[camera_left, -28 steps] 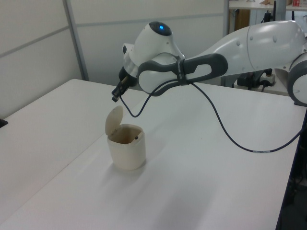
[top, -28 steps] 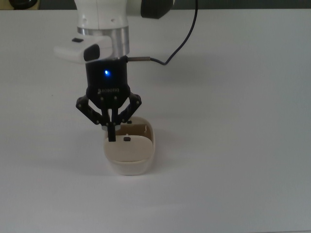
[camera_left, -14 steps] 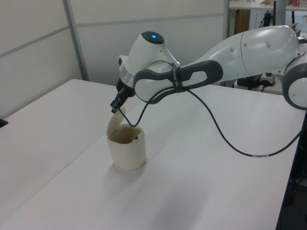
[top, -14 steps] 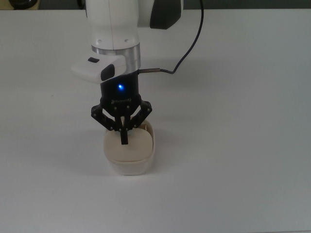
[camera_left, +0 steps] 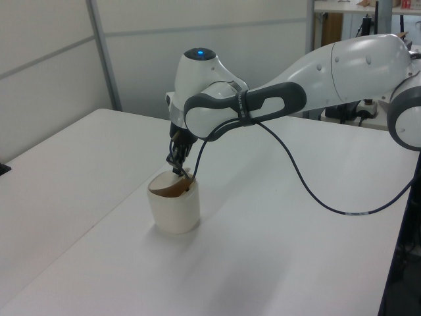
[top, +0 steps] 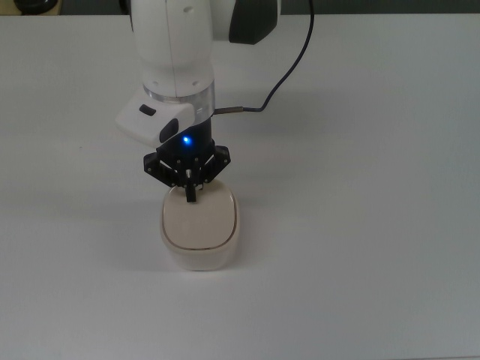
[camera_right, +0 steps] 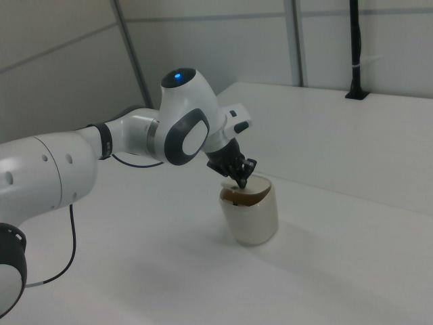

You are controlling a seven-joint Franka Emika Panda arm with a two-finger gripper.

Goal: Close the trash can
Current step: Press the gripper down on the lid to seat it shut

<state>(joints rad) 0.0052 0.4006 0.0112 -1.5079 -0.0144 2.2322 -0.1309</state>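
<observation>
Pushing the lid (top: 199,222) down is the step you are on now. The trash can (top: 199,240) sits on the white bench (top: 360,225), near the middle in the top view, and your pincer (top: 190,196) is right above the far edge of it. The pincer is clenched with nothing in it, and its tip touches the lid near the far rim. In the top view the lid looks flat over the can. In the left view and the right view a dark gap shows under the lid on the side by the pincer, so I think it is not fully down yet. To do this well, press straight down and go slow. Move the tip a bit toward the middle of the lid so the can does not tip or slide. Stop once the lid sits flat all around.
</observation>
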